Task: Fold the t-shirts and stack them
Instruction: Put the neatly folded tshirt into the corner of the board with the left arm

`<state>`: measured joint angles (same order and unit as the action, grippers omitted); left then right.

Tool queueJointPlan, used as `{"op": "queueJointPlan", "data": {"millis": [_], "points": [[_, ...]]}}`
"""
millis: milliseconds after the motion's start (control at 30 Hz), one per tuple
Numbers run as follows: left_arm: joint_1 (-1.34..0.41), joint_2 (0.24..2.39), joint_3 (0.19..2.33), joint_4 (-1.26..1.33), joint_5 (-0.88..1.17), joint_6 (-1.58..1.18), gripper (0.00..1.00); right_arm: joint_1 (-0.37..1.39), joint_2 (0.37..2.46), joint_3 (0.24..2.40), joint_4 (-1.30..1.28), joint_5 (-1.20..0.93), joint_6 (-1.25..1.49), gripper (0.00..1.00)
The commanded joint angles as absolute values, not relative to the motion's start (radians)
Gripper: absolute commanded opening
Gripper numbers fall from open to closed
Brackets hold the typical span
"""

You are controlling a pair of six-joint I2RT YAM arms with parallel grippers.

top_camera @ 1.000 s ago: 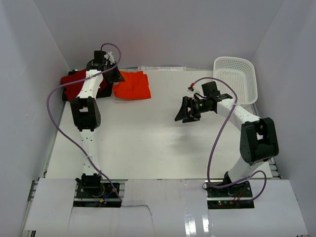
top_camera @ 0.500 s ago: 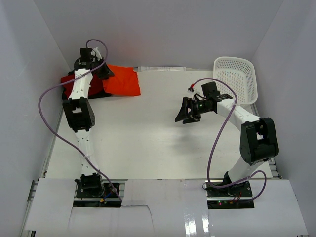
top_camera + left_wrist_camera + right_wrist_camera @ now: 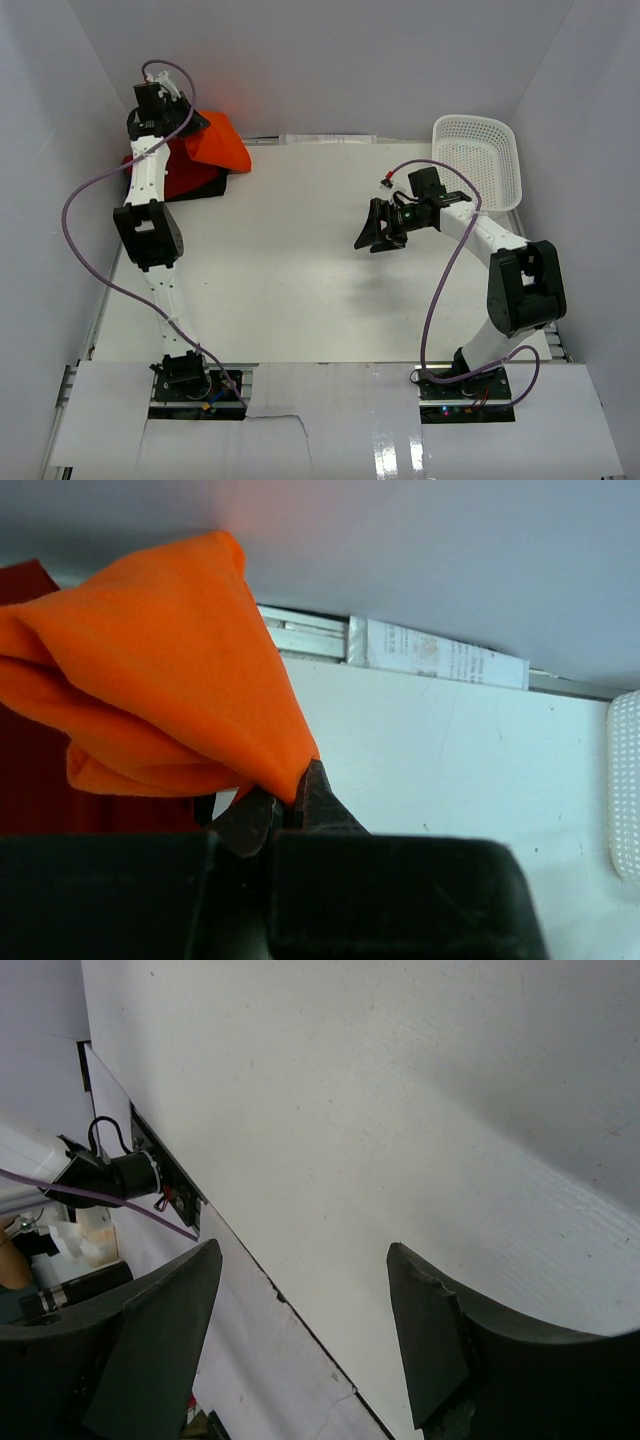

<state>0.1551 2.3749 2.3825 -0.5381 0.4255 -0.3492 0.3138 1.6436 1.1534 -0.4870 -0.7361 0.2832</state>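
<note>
Left tool [image 3: 290, 805] is pinching the folded bright orange cloth t-shirt [image 3: 170, 670] by 1 corner above the crimson red cloth t-shirt [image 3: 185, 178] at the white bench's [image 3: 300, 280] far-left corner, so it should be lowering flat and squared before releasing; right tool [image 3: 372, 235] is hanging wide, empty.

Nothing can be read; the white label [image 3: 440, 658] bears only print too blurred to make out.
</note>
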Motion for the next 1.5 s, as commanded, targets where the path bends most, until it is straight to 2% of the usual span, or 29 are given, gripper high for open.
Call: {"op": "queueJointPlan", "data": {"millis": [0, 400, 867, 1267, 1467], "points": [[0.158, 2.221, 2.402, -0.445, 0.42, -0.344, 0.01, 0.324, 1.605, 1.138, -0.502, -0.749, 0.281, 0.73], [0.236, 2.169, 2.344, -0.431, 0.445, -0.373, 0.0, 0.35, 1.603, 1.121, -0.495, -0.749, 0.29, 0.73], [0.365, 2.164, 2.172, -0.387, 0.437, -0.39, 0.0, 0.365, 1.594, 1.126, -0.502, -0.744, 0.304, 0.73], [0.414, 2.157, 2.014, -0.551, 0.226, -0.384, 0.0, 0.413, 1.617, 1.134, -0.474, -0.742, 0.33, 0.73], [0.416, 2.22, 2.123, -0.655, 0.075, -0.379, 0.01, 0.42, 1.612, 1.123, -0.472, -0.741, 0.33, 0.73]]}}
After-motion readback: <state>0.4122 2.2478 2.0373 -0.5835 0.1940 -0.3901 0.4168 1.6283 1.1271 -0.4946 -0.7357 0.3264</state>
